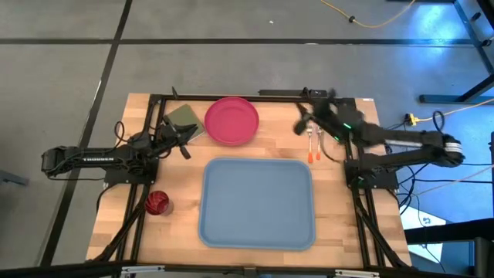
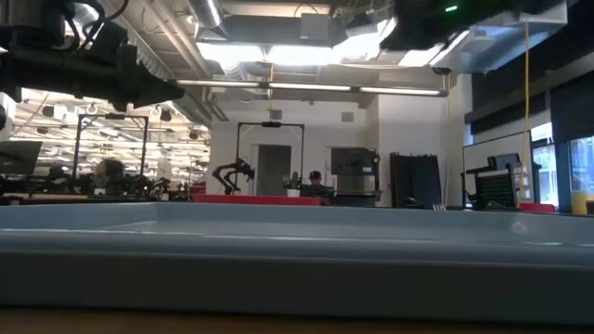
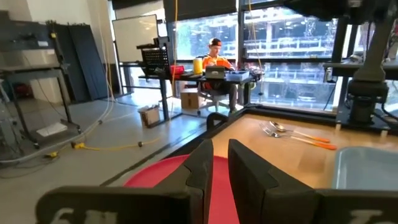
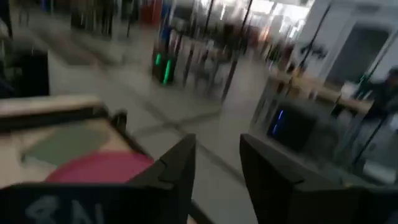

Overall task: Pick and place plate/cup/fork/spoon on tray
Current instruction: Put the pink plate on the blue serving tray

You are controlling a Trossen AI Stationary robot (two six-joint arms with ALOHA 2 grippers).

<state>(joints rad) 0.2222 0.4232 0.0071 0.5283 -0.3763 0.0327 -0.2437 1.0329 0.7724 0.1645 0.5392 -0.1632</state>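
The pink-red plate (image 1: 231, 120) lies flat at the table's far middle. The light blue tray (image 1: 258, 202) lies in the centre and near part of the table, and its rim fills the lower part of the low view (image 2: 297, 269). The dark red cup (image 1: 157, 203) stands at the near left. The fork and spoon (image 1: 312, 144), with orange handles, lie side by side at the far right and also show in the left wrist view (image 3: 298, 134). My left gripper (image 1: 185, 137) is shut and empty, just left of the plate (image 3: 155, 180). My right gripper (image 1: 303, 123) is open and empty above the far ends of the fork and spoon.
A green square pad (image 1: 183, 117) lies left of the plate, by my left gripper. A black frame runs along the table's far edge (image 1: 255, 96) and both sides. Bare wood shows around the cup. A person in orange sits at a desk in the room beyond (image 3: 216, 59).
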